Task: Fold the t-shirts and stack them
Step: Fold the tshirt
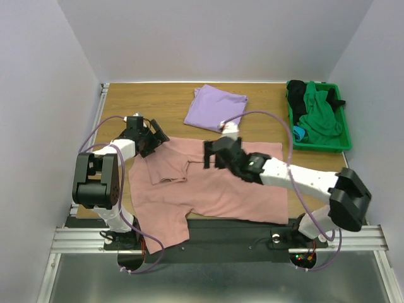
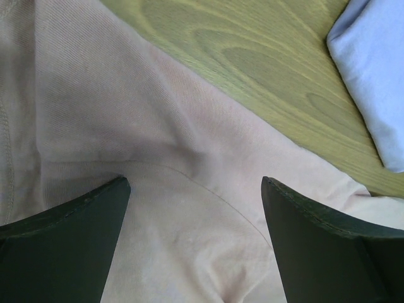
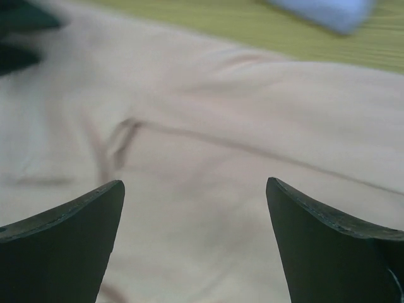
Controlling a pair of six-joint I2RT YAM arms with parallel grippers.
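Both pairs of fingers stand wide apart with nothing between them. The left gripper [image 2: 196, 183] hangs over the upper left part of the dusty-pink t-shirt [image 1: 214, 183], and the right gripper [image 3: 196, 183] hangs over its middle, pointing toward the left of the top view.

There are two t-shirts. The pink one lies spread across the centre of the top view, with one sleeve folded inward on its left and its lower left corner draped over the table's near edge. The lavender t-shirt [image 1: 214, 108] lies folded at the upper centre on the wooden table [image 1: 145, 101], just above the pink one.

One green bin [image 1: 344, 144] sits at the upper right. It holds a crumpled green cloth [image 1: 322, 117], a black cloth [image 1: 297, 95] and a small bit of blue [image 1: 298, 132].
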